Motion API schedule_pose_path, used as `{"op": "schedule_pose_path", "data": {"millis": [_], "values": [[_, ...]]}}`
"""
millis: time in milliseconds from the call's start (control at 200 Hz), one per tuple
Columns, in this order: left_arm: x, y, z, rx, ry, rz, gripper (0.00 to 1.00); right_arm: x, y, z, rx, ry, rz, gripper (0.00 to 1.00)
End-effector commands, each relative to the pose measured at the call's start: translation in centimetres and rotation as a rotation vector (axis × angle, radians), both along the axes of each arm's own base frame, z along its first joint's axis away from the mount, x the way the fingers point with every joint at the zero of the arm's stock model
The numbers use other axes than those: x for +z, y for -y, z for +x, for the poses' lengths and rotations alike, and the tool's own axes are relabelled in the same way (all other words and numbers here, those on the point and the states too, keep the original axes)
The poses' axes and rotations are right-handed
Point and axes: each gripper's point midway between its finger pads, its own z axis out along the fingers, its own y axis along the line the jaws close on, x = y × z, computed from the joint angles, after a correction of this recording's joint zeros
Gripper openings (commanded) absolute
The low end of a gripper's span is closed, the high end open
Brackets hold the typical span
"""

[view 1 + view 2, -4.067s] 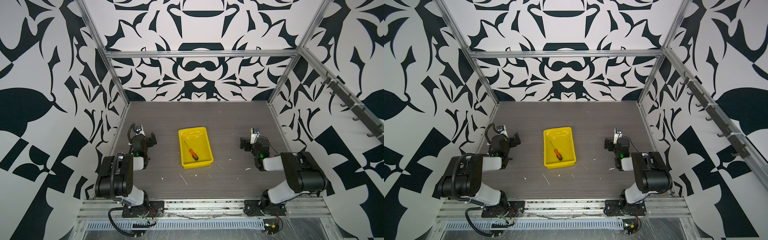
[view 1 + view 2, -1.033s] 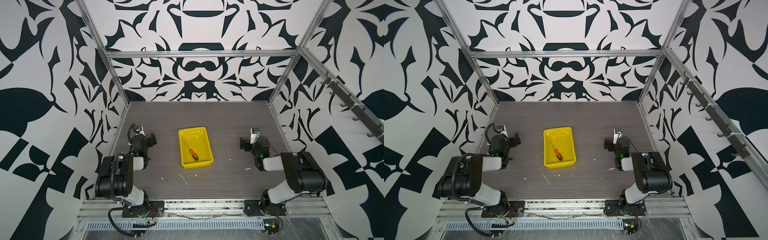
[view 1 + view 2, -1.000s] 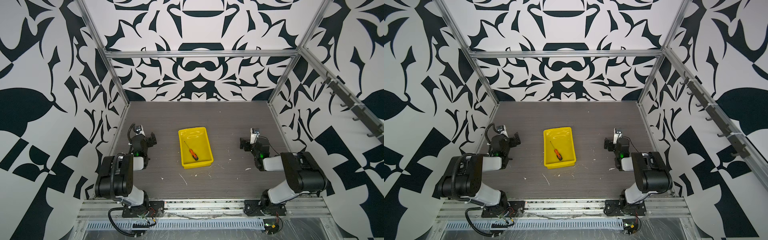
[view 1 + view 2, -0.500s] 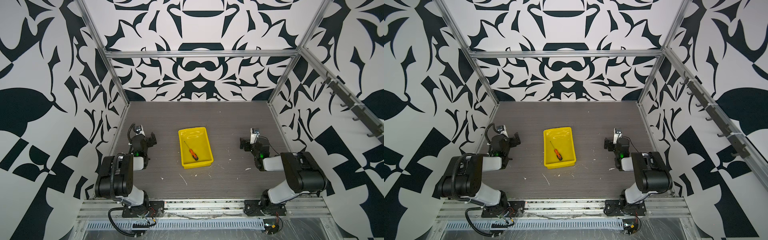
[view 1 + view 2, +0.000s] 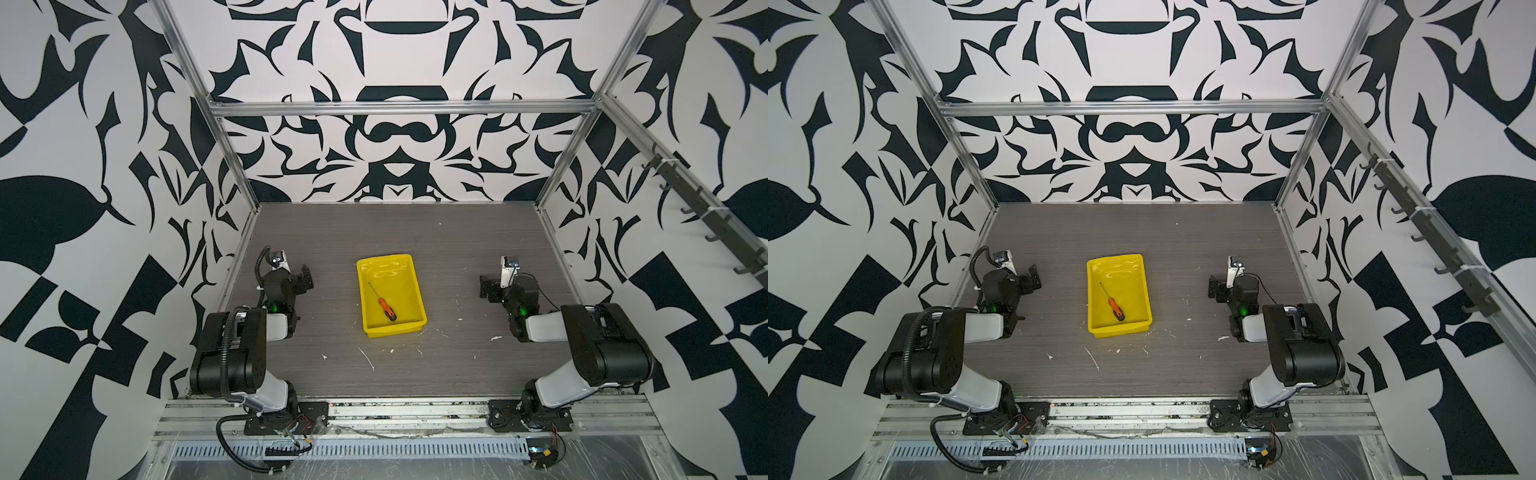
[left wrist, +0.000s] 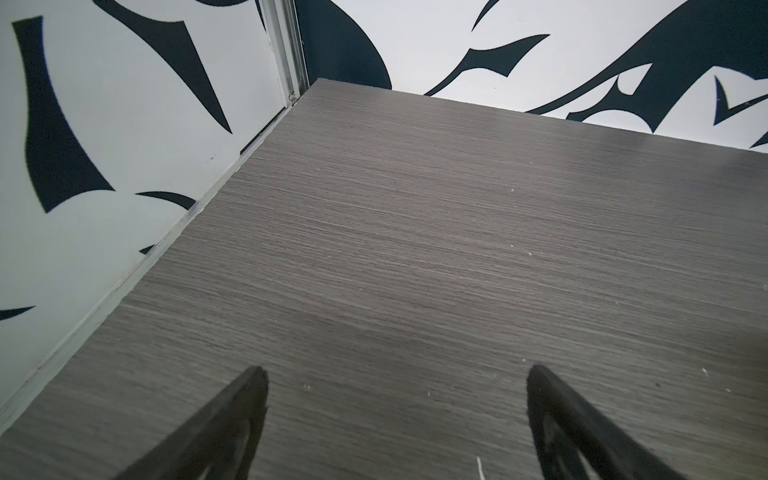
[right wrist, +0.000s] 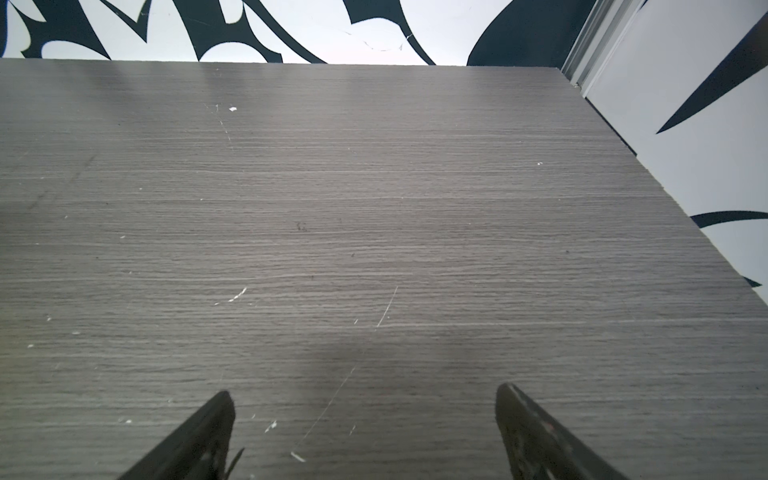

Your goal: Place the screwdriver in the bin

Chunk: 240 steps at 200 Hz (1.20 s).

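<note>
The screwdriver [image 5: 383, 304] [image 5: 1113, 305], orange-handled with a black butt and thin shaft, lies slantwise inside the yellow bin [image 5: 409, 266] [image 5: 1139, 266] at the middle of the table in both top views. My left gripper [image 5: 300, 277] [image 5: 1029, 277] [image 6: 395, 374] rests folded back near the left wall, open, with only bare table between its fingers. My right gripper [image 5: 489, 286] [image 5: 1218, 289] [image 7: 363, 399] sits folded back on the right side, open and empty. Neither wrist view shows the bin or the screwdriver.
Small white flecks and scratches [image 5: 368, 358] mark the dark wood-grain table [image 5: 457, 232] in front of the bin. Patterned walls with aluminium frame posts [image 5: 232, 166] close in the table on three sides. A rail with hooks [image 5: 702, 208] runs along the right wall.
</note>
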Motion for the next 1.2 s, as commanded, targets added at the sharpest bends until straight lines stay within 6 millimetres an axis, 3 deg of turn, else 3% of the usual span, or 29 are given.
{"op": "schedule_pose_path", "data": {"millis": [0, 260, 535, 1195], "values": [[-0.2, 0.0, 0.0, -0.003, 0.008, -0.004, 0.99, 1.6, -0.9, 0.6, 0.046, 0.060, -0.001, 1.00], [-0.2, 0.0, 0.0, -0.003, 0.008, -0.004, 0.99, 2.5, -1.5, -1.1, 0.087, 0.159, 0.001, 1.00], [-0.1, 0.0, 0.0, -0.002, 0.008, -0.003, 0.99, 1.8, -0.9, 0.8, 0.052, 0.061, -0.005, 1.00], [-0.2, 0.0, 0.0, -0.002, 0.008, -0.004, 0.99, 1.6, -0.4, 1.0, 0.017, 0.054, -0.006, 1.00]]}}
